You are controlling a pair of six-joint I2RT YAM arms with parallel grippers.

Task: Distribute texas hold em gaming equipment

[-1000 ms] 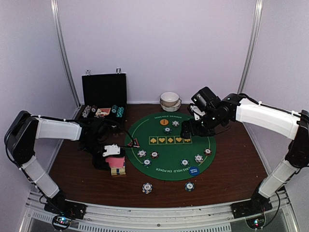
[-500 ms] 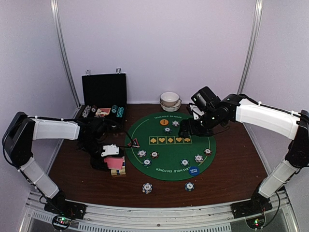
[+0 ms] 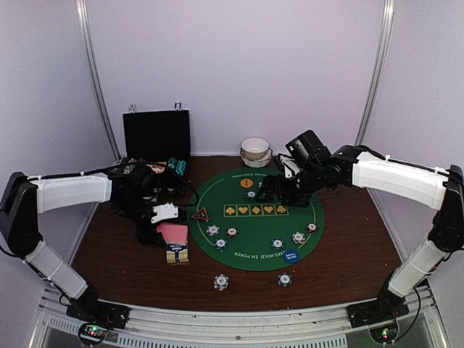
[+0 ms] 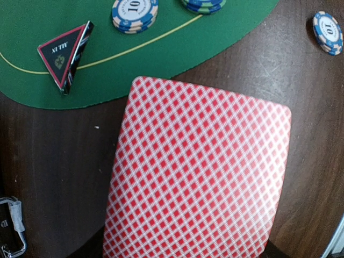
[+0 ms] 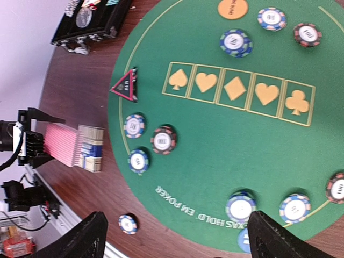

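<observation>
Nearest the arms, two blue-and-white striped poker chips (image 3: 221,281) lie on the brown wooden table (image 3: 348,254), off the round green felt mat (image 3: 254,232).

Just beyond them the small blue-and-yellow-faced deck (image 3: 177,254) rests on the wood. Above and beside it the left gripper (image 3: 161,223) is closed across the width of a pink-backed deck of cards, holding it face down and roughly level over the wood at the mat's left rim.

The step looks like setting this deck down on the table beside the mat. To do it well, carry the deck low and flat so the cards do not slip from the pinch. Steer wide of the red triangular marker (image 4: 64,54), which stands tipped on the felt just ahead, and of the chip stack (image 4: 134,12) behind it. Let go only once the deck lies on the surface, or it may spill.

Farther out, more chip stacks ring the felt, with a blue round button (image 3: 291,256) at the near rim and an orange round button (image 3: 247,183) at the far one.

The right gripper (image 5: 185,236) hovers over the far half of the mat, fingers spread wide and empty; it should stay out of the left arm's path.

At the back stand the black hinged case (image 3: 156,138) and stacked white bowls (image 3: 255,151).
</observation>
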